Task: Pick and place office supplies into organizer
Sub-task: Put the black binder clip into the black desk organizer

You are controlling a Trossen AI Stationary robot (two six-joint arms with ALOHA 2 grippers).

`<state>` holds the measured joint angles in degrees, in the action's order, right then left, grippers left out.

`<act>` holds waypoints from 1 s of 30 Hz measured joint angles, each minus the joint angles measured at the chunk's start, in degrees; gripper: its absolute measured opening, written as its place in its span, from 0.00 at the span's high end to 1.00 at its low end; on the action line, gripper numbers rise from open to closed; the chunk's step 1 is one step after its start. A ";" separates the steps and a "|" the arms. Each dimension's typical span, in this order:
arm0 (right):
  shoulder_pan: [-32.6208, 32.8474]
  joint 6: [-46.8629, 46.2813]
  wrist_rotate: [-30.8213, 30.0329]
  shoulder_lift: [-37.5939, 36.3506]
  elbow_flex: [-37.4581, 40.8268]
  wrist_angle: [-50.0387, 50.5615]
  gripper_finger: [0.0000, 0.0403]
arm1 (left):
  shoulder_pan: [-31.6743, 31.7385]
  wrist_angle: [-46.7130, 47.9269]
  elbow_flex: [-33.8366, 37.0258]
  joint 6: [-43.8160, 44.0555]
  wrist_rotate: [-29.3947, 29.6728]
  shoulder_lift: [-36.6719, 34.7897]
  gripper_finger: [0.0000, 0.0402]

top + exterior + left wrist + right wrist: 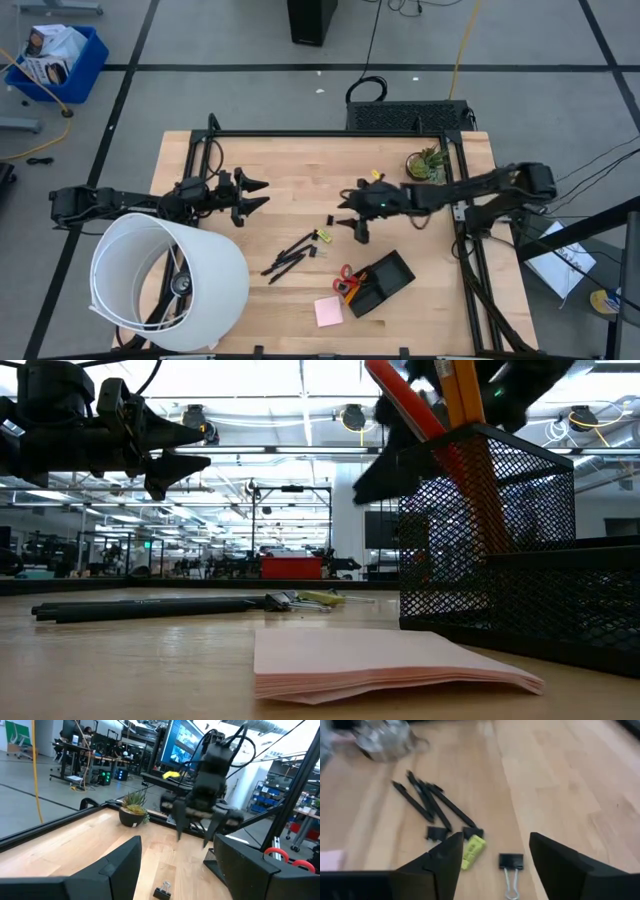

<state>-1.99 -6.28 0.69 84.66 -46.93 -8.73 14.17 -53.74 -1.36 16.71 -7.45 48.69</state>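
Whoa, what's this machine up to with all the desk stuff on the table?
A two-armed robot is tidying office supplies into a black mesh organizer. The red-handled scissors and an orange pencil already stand in it. The right gripper hangs open and empty above the loose items: black pens, a binder clip and a yellow piece. The pink sticky-note pad lies on the table beside the organizer. The left gripper waits open, also empty, off to the side.
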 joint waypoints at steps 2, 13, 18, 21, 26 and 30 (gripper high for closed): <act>-1.05 0.54 1.04 3.72 -1.01 0.64 0.41 | 0.01 0.00 -0.01 -0.02 -0.02 0.00 0.37; -3.01 5.45 2.19 16.16 -6.86 0.80 0.43 | -0.01 0.00 -0.01 0.00 -0.02 0.00 0.37; -3.66 5.66 2.36 19.95 -8.91 2.58 0.42 | 0.00 0.02 -0.01 0.00 0.00 0.00 0.37; -3.66 5.97 2.16 20.51 -9.82 4.55 0.40 | -0.02 0.02 -0.01 -0.01 -0.02 0.00 0.37; -3.57 7.09 2.12 21.01 -9.78 4.56 0.39 | 0.01 0.06 -0.01 0.00 -0.02 0.00 0.37; -3.55 7.03 2.06 20.88 -9.81 4.46 0.40 | 0.01 0.03 -0.01 -0.01 -0.02 0.00 0.37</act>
<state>-5.54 0.75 2.75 105.54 -56.74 -4.26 14.17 -53.71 -1.37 16.70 -7.46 48.69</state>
